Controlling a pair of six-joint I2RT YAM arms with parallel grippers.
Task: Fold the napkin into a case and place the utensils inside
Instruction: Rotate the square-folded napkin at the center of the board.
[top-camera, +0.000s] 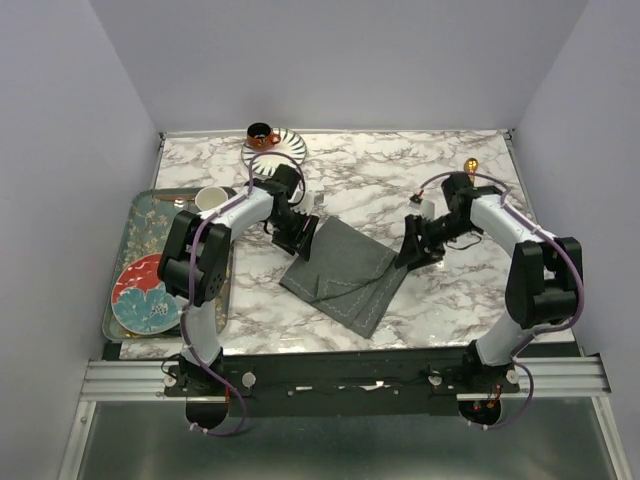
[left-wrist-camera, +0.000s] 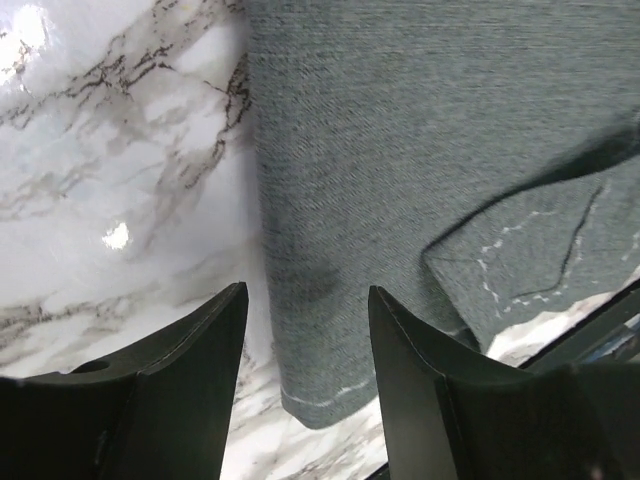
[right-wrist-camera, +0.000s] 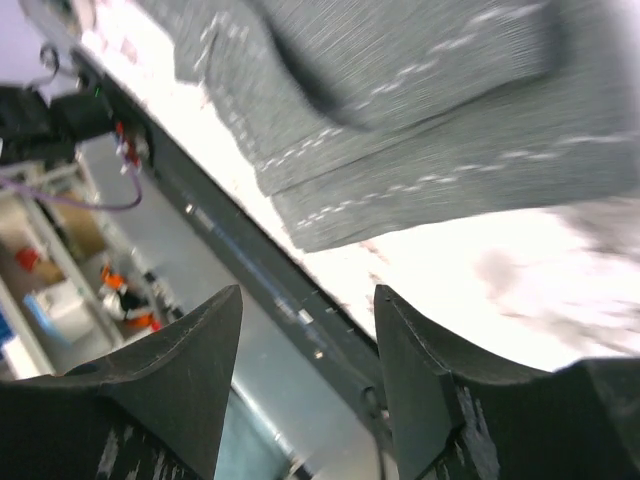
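Observation:
The dark grey napkin (top-camera: 345, 272) lies folded into a slanted oblong at the table's middle, its layers overlapping and the stitched hem showing. My left gripper (top-camera: 300, 240) is at its upper left corner. In the left wrist view the napkin (left-wrist-camera: 400, 150) fills much of the frame, and its hemmed corner lies below the gap of the open left gripper (left-wrist-camera: 308, 300), unpinched. My right gripper (top-camera: 412, 252) is just off the napkin's right edge. In the blurred right wrist view the right gripper (right-wrist-camera: 308, 300) is open and empty, with the napkin (right-wrist-camera: 400, 90) beyond it. One gold-copper utensil (top-camera: 471, 165) lies at the far right.
An orange cup on a striped saucer (top-camera: 272, 140) stands at the back edge. A patterned tray (top-camera: 150, 235) on the left holds a white cup (top-camera: 209, 198), a red and blue plate (top-camera: 150, 310). The metal rail (top-camera: 340, 375) runs along the near edge.

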